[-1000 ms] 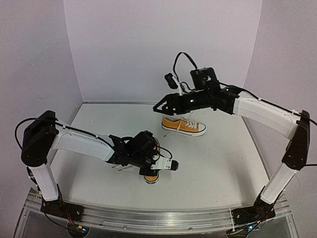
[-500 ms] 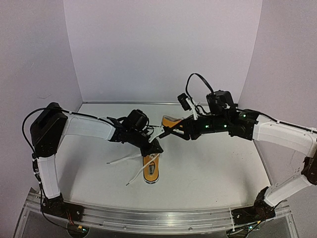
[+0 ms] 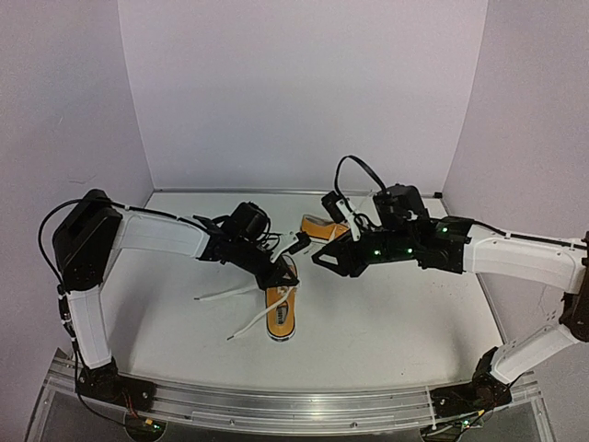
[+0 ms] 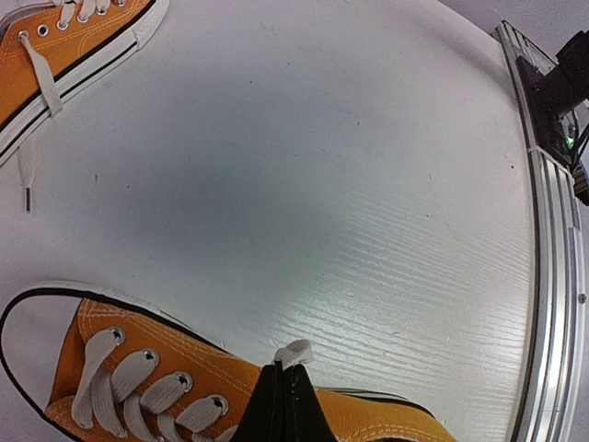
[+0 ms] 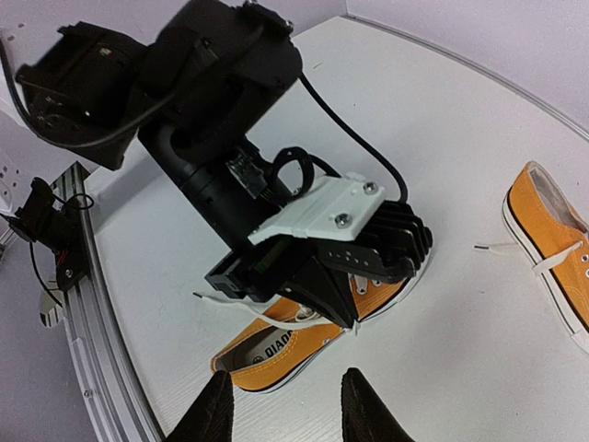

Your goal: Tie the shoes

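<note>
The near shoe [image 3: 281, 311] is an orange-yellow sneaker with a white sole, lying toe-away in the middle of the table. My left gripper [image 3: 286, 275] is just above its laced part, shut on a fold of white lace [image 4: 294, 353]. Its black fingertips [image 4: 285, 398] are pressed together. Two loose lace ends [image 3: 227, 295] trail left on the table. My right gripper [image 5: 287, 405] is open and empty, a short way right of the left gripper's tip [image 5: 354, 320]. The far shoe [image 5: 552, 230] lies on its sole behind, partly hidden by the right arm in the top view [image 3: 316, 224].
The aluminium rail [image 3: 276, 405] runs along the table's near edge, and it also shows in the left wrist view [image 4: 552, 239]. White walls close the back and sides. The left arm's body [image 5: 202, 101] and cable fill the space above the near shoe.
The left arm swung from the shoe's near right to above its laces and shut on the lace. The right arm came down from above the far shoe to beside the left gripper.
</note>
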`<state>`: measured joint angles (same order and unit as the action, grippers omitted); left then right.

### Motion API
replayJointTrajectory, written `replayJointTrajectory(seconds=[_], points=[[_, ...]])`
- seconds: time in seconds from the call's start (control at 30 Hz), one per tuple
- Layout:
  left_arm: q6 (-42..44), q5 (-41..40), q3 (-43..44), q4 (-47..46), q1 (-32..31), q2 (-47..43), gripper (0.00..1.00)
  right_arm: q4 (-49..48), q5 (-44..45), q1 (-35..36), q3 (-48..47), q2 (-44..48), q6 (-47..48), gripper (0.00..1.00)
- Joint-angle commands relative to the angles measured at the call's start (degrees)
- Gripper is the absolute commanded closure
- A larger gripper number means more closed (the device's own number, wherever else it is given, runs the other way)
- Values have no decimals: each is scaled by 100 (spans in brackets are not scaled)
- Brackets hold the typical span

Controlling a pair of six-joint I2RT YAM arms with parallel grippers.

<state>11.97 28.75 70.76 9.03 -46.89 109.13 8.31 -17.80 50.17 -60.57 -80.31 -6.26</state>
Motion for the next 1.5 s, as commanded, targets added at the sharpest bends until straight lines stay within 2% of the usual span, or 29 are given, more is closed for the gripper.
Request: replayJointTrajectory(seconds=[0.0, 0.13, 0.43, 0.67, 0.83, 1.07, 1.23, 1.47], points=[[281, -308, -62, 482, -4, -603, 100, -229, 56, 1, 111, -1, -108, 63], [413, -586, -72, 755, 5, -813, 100, -274, 18, -4, 149, -18, -171, 63], [271, -1002, -367, 579, 121, -1007, 100, -358, -39, -3, 152, -156, -262, 66], [-171, -1167, -828, -98, 304, -1086, 100, -400, -62, 21, 144, -287, -211, 71], [-438, -1228, -847, -451, 365, -921, 97, -419, -57, 33, 115, -391, -200, 72], [-790, -1385, -543, -487, 376, -515, 95, -470, -68, 41, 160, -415, -247, 72], [-868, -1553, -584, -416, 374, -582, 76, -468, -31, 41, 185, -389, -236, 71], [-1105, -2262, -859, 123, 499, -1266, 56, -470, -56, 45, 194, -400, -244, 70]])
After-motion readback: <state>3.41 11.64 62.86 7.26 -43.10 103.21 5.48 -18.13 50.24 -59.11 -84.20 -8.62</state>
